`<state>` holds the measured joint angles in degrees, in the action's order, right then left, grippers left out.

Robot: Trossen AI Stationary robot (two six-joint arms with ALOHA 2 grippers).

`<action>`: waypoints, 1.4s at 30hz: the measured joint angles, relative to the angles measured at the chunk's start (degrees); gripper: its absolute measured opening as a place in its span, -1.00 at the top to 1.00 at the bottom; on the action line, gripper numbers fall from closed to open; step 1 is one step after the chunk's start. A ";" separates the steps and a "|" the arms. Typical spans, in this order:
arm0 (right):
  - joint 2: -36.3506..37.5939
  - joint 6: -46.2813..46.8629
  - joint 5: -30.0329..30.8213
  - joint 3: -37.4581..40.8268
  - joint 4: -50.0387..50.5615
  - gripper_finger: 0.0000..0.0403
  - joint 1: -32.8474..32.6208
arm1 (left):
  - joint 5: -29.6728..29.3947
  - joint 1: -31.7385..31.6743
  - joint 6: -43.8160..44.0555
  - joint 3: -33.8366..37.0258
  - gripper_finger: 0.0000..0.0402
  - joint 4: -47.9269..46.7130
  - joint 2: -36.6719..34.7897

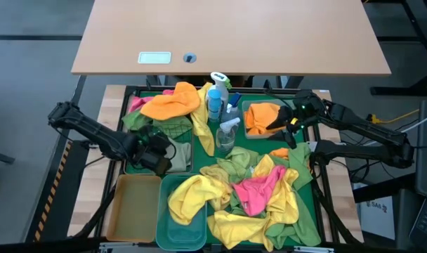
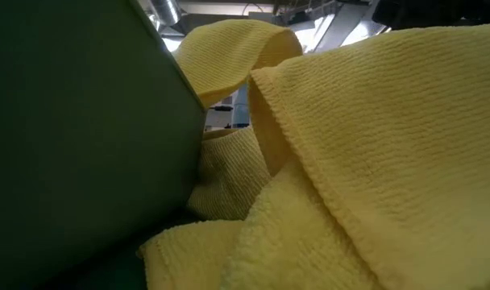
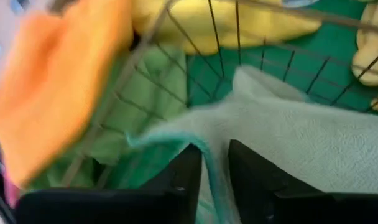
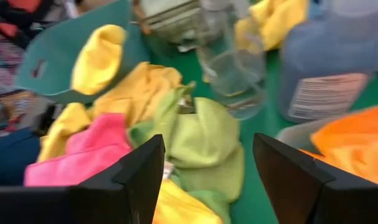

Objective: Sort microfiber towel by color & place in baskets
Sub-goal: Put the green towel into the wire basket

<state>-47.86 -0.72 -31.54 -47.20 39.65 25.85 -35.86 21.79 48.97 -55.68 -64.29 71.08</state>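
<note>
Left gripper [image 3: 214,177] pinched a pale green towel [image 3: 301,149] between nearly closed fingers, over the wire-mesh basket [image 1: 173,144] at the tray's [image 1: 315,211] left edge. Right gripper [image 4: 207,180] hung partly open, empty, beside the clear basket [image 1: 259,121] with orange towels [image 1: 261,116].

You have four baskets: one amber-tan basket [image 1: 133,205], one teal basket [image 1: 180,226], one clear basket [image 1: 263,121], one wire-mesh basket [image 1: 173,146]. You also have three spray bottles: white, blue [image 1: 215,98], clear [image 1: 226,133]. One green tray [image 1: 306,204].
</note>
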 joint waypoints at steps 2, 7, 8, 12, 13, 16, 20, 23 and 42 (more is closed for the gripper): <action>0.00 1.58 -0.61 0.00 -0.56 -0.21 0.00 | 4.18 -0.80 1.92 0.24 0.50 -0.17 0.01; 0.00 2.15 -0.62 0.00 -1.55 -0.21 0.00 | 12.80 -2.55 2.56 0.24 0.33 -0.02 -0.45; 0.00 2.16 -0.62 0.00 -1.89 -0.21 0.00 | 13.54 -2.79 2.57 0.24 0.32 -0.08 -0.49; 0.00 2.70 -0.62 0.00 -3.70 -0.21 0.00 | 14.50 -3.86 3.94 0.24 0.31 0.14 -0.52; 0.00 3.33 -0.63 0.00 -4.32 -0.21 0.00 | 14.54 -4.26 4.79 0.24 0.31 0.30 -0.52; 0.00 4.80 -0.57 0.00 -6.75 -0.21 -0.76 | 14.53 -5.65 8.00 0.24 0.30 0.75 -0.52; -0.02 6.69 0.68 0.00 -11.24 -0.21 -4.68 | 14.56 -7.83 10.93 0.24 0.30 1.32 -0.52; -0.18 8.06 3.45 0.00 -15.06 -0.21 -9.29 | 14.58 -9.31 10.93 0.24 0.30 1.48 -0.52; -12.88 9.20 27.84 0.00 -17.26 -0.21 -29.13 | 18.86 -18.07 2.76 -8.48 0.30 1.06 -0.67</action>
<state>-60.74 8.48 -3.71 -47.20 22.39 -3.29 -17.00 3.72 51.73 -64.16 -63.24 70.41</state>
